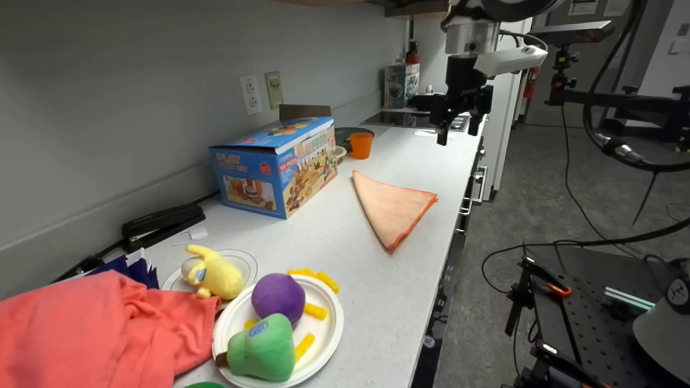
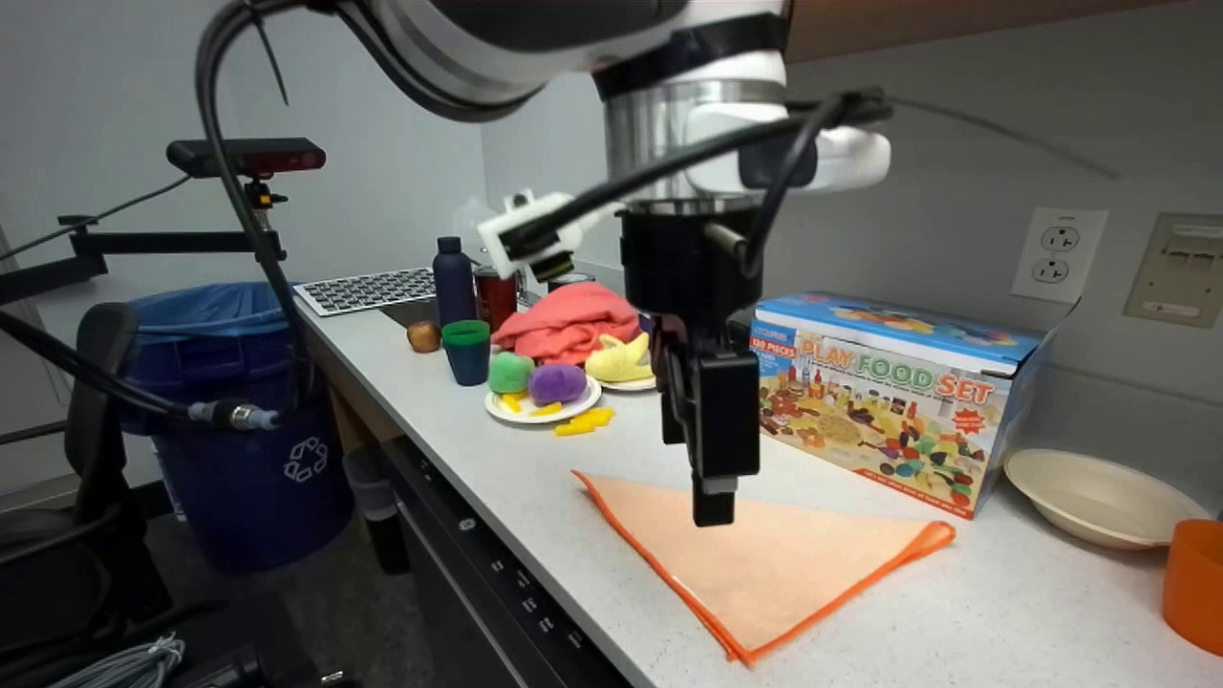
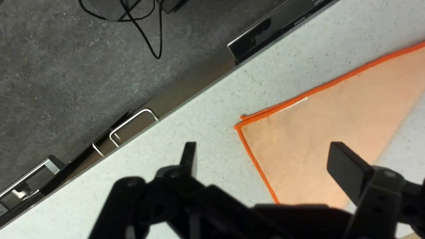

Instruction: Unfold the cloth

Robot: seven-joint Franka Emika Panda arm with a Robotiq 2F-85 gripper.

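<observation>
In an exterior view, we see the folded, triangular peach cloth (image 1: pixel 396 207) right of the blue cardboard box (image 1: pixel 280 170). In an exterior view, the black gripper (image 2: pixel 697 480) hangs raised. In the wrist view, its jaws gape empty, likely to pinch the doubled corner (image 3: pixel 247 122).

A speckled white countertop (image 1: pixel 302 242) ran along a plain gray wall (image 1: pixel 151 81) fitted with a white outlet (image 1: pixel 251 95) and a beige wall plate (image 1: pixel 274 90), with a brown overhead unit (image 2: pixel 908 19) above. A dark-fronted appliance (image 2: pixel 497 573) sat beneath the counter, and a black cooktop (image 1: pixel 396 119) lay toward the far end. Mottled gray floor (image 3: pixel 66 49) stretched to a gray door (image 1: pixel 585 70) in an exterior view.
</observation>
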